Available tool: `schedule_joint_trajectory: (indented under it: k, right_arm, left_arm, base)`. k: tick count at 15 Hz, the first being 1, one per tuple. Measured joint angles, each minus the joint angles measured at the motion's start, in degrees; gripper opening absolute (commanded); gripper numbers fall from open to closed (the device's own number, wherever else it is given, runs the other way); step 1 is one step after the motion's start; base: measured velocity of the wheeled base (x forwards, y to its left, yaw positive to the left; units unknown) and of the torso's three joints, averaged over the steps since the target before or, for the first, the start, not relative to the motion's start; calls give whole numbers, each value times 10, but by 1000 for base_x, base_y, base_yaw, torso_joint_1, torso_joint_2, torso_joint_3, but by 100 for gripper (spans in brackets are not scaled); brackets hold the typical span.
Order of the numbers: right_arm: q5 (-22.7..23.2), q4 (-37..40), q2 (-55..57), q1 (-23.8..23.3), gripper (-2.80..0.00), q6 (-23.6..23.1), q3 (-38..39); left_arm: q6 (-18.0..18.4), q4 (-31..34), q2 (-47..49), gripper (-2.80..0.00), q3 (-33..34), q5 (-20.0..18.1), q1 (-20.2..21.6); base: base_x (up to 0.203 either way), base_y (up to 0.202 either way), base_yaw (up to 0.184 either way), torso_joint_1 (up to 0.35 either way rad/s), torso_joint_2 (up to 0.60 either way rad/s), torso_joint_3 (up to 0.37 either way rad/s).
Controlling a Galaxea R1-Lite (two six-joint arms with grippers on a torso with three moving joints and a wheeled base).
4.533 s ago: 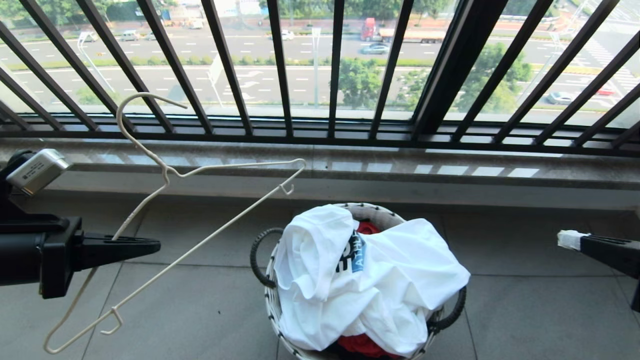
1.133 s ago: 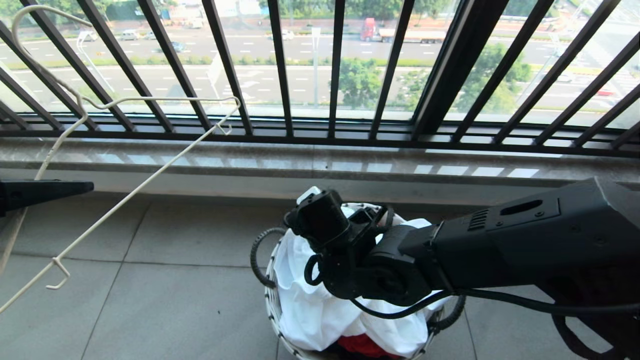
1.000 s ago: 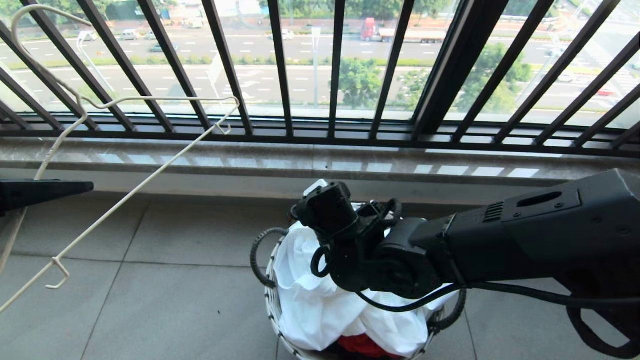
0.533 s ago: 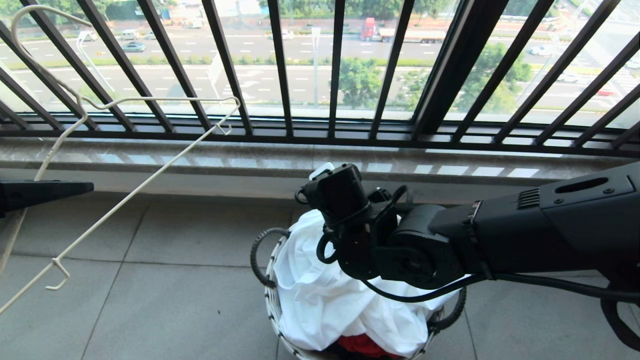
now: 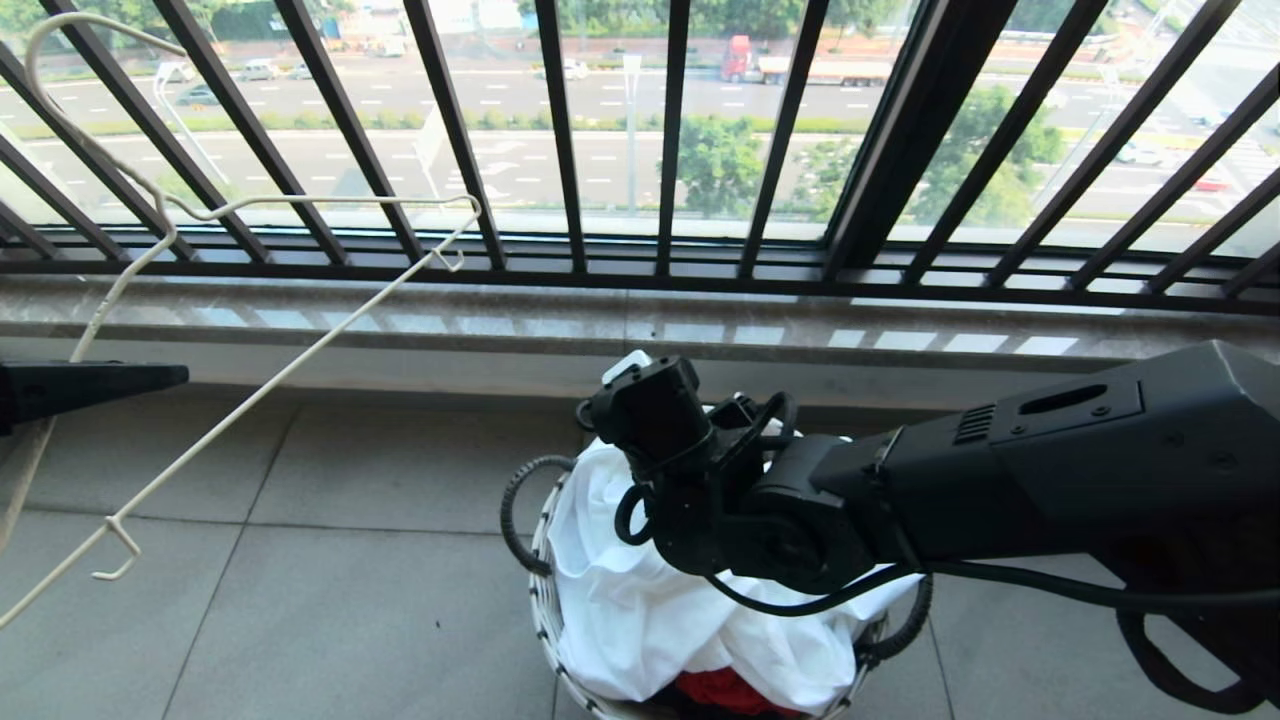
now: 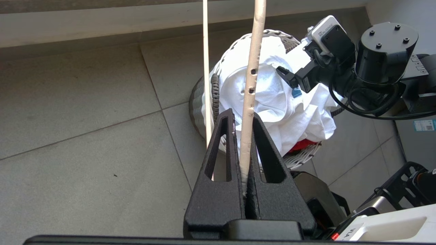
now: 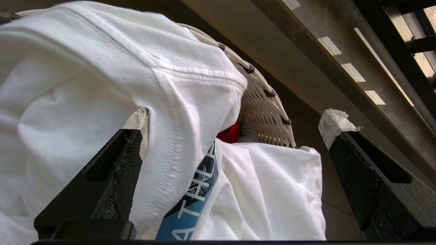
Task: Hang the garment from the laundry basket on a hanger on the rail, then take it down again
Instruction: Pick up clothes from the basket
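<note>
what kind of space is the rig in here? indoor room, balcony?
Probably an enclosed high-rise balcony or laundry nook: black window railing overlooking a multi-lane road far below, grey floor tiles under a stone sill, and a laundry basket of clothes on the floor.

The left gripper (image 6: 243, 136) was clamped on the cream-white hanger (image 6: 251, 78), its two black fingers (image 6: 224, 146) pressed together around the thicker wire, while a thinner wire of the same hanger ran just beside them. Beyond, on the grey tiled floor (image 6: 85, 119), stood the laundry basket (image 6: 204, 98), heaped with the white garment (image 6: 272, 98); a bit of red cloth (image 6: 301, 144) showed at its near rim. The right gripper (image 6: 287, 76) reached over the garment, one finger touching the fabric.
</note>
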Motion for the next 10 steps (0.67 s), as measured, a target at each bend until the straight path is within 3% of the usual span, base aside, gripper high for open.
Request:
schedule_joint_trajectory:
  k: [10]
  right_arm:
    - [-1, 0, 21, 15, 0, 1, 3]
  left_arm:
    - [0, 0, 0, -280, 0, 1, 0]
  base:
    - [0, 0, 0, 0, 0, 0]
